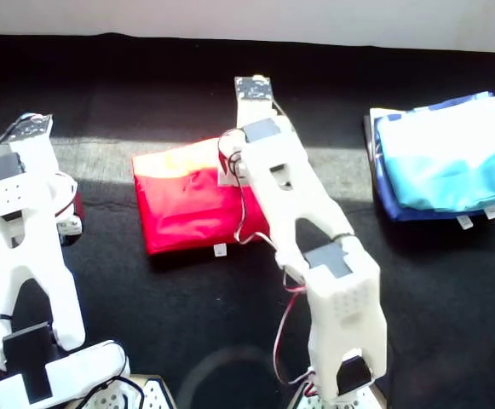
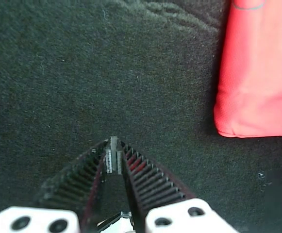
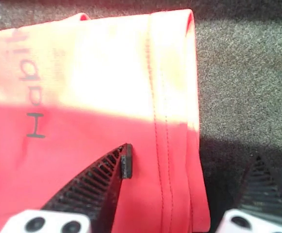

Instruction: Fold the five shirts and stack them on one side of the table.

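Note:
A folded red shirt (image 1: 183, 204) lies in the middle of the black table; its far part is in sunlight. My right arm (image 1: 281, 179) stretches over the shirt's right edge. In the right wrist view my right gripper (image 3: 193, 155) is open astride that hemmed edge of the red shirt (image 3: 97, 97), one finger (image 3: 107, 174) over the cloth, the other (image 3: 257, 189) over the table. My left gripper (image 2: 112, 145) is shut on nothing, low over bare table, with a corner of the red shirt (image 2: 257, 82) off to its side. A stack of folded shirts (image 1: 447, 158) sits at the right.
The stack has a white and light blue shirt on top and dark blue beneath. My left arm (image 1: 25, 213) stands at the table's left side. Black cloth (image 1: 170, 315) covers the table, with open room in front of the red shirt.

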`<state>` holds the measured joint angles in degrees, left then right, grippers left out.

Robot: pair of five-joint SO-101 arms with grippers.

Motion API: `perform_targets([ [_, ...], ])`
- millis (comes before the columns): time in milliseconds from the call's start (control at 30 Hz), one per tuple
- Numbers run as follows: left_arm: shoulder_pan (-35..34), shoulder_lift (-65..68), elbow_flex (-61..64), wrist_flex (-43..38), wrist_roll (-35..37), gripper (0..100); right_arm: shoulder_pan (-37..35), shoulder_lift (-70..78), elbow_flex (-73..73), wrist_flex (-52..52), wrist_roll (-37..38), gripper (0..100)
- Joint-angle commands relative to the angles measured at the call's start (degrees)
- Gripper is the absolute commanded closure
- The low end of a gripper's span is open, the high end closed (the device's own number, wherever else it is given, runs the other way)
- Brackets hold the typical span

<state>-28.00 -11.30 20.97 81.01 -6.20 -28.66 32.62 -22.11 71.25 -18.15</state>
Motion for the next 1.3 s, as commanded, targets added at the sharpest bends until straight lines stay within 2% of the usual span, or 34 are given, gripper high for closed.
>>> perform_targets([
  [0,-1.1,-2.3,-0.1,-0.5,-0.7,99,-0.4,4.4,-9.0,1.6,-0.4,64.5],
  [367,-1.1,-2.5,-0.1,-0.4,-0.7,99,0.0,24.2,-23.3,3.1,0.7,65.8],
  [433,-1.1,-2.5,-0.1,-0.4,-0.7,99,-0.5,25.3,-27.3,5.8,5.5,74.1],
  [533,-1.1,-2.5,-0.1,-0.4,-0.7,99,-1.0,26.6,-31.5,9.5,12.0,99.5],
  [600,-1.1,-2.5,-0.1,-0.5,-0.7,99,-0.3,26.9,-33.9,11.9,12.6,96.1],
  [667,-1.1,-2.5,-0.1,-0.5,-0.7,99,1.0,27.1,-36.5,13.8,12.5,99.6],
  [800,-1.1,-2.5,0.0,-1.3,-0.7,99,4.7,26.9,-42.7,18.9,12.5,99.1],
  [967,-1.0,-2.5,2.5,-4.9,-0.7,99,8.4,26.9,-57.9,30.0,12.6,99.2],
  [1067,-1.0,-2.5,5.1,-6.6,-0.7,99,11.1,26.8,-64.6,29.9,13.4,99.2],
  [1133,-1.0,-2.5,6.3,-6.7,-0.7,99,12.7,26.1,-66.8,29.9,16.8,99.2],
  [1267,-1.0,-2.5,7.0,-7.1,-0.7,99,15.8,16.9,-61.4,30.0,19.4,99.2],
])
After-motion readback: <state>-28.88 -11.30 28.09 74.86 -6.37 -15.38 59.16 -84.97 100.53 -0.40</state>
